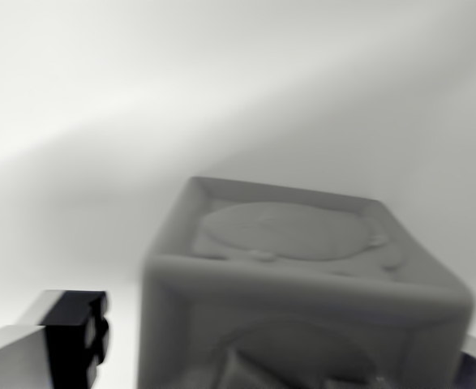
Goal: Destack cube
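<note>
Grey cube (302, 284) between gripper (286, 356) fingers (59, 340) — blurred, grip or gap unclear — on white surface (181, 97).

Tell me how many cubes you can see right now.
1: a grey cube at lower centre of the wrist view, between the fingertips. Any cube stacked beneath it would be hidden.
</note>
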